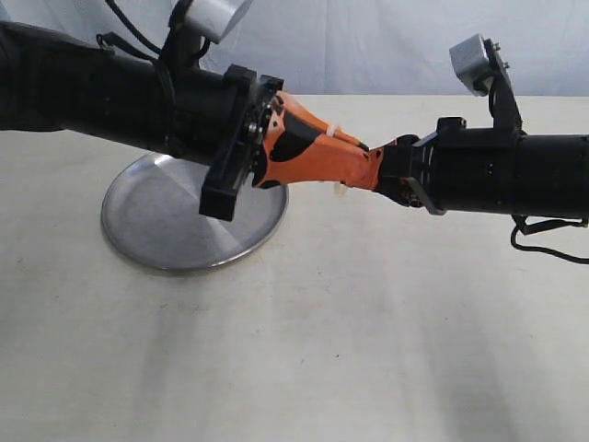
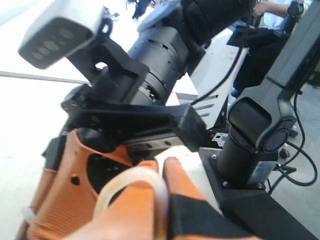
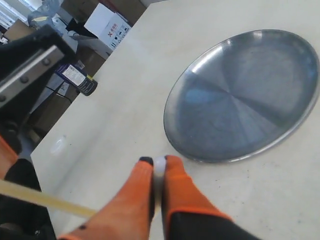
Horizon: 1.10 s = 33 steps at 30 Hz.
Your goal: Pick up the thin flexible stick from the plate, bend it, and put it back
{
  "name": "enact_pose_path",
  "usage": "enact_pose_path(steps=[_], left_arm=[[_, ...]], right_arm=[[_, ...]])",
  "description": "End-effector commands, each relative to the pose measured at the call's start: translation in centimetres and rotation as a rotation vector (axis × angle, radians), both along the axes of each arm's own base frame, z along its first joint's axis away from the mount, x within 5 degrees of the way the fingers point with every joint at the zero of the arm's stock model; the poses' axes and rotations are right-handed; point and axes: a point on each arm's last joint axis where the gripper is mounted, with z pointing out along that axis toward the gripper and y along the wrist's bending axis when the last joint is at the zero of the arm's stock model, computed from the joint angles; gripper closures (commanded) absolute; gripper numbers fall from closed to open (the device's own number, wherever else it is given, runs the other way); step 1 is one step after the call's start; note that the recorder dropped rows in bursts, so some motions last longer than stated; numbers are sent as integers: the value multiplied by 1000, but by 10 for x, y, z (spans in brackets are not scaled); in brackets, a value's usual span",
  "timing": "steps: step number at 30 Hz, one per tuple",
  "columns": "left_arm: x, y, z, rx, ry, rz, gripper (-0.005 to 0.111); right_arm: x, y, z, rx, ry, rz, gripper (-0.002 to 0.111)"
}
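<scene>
The thin flexible stick (image 2: 131, 175) is curved into a pale loop over my left gripper's fingers. My left gripper (image 2: 161, 165) is shut on it. My right gripper (image 3: 159, 161) is also shut, with a pale bit of the stick pinched at its tips, and a straight cream stretch of the stick (image 3: 45, 199) runs off beside it. Seen from outside, the left gripper (image 1: 362, 147) (image 1: 281, 180) and the right gripper overlap above the table, just right of the plate (image 1: 156, 221). Small pale ends of the stick (image 1: 329, 132) poke out there. The silver plate (image 3: 240, 100) is bare.
The pale table (image 1: 350, 322) stretches around the plate. The right arm's black body (image 2: 165, 45) fills much of the left wrist view. Boxes (image 3: 105, 22) and a dark post (image 2: 255, 135) stand off the table.
</scene>
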Motion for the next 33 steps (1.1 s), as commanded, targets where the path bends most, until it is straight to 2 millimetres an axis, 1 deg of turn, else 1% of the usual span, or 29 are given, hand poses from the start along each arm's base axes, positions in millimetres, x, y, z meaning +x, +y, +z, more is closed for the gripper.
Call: enact_pose_path(steps=[1, 5, 11, 15, 22, 29, 33], left_arm=[[10, 1, 7, -44, -5, 91, 107], [12, 1, 11, -77, 13, 117, 107], [15, 1, 11, -83, 19, 148, 107], [15, 1, 10, -76, 15, 148, 107], [16, 1, 6, -27, 18, 167, 107], [20, 2, 2, 28, 83, 221, 107], [20, 2, 0, 47, 87, 221, 107]], right_arm=[[-11, 8, -1, 8, -18, 132, 109], [-14, 10, -2, 1, -13, 165, 109], [-23, 26, -3, -10, -5, 244, 109], [-26, 31, -2, 0, -5, 261, 109], [-30, 33, 0, 21, -37, 320, 109], [-32, 33, -1, -4, -54, 348, 109], [-32, 33, -1, -8, -72, 360, 109]])
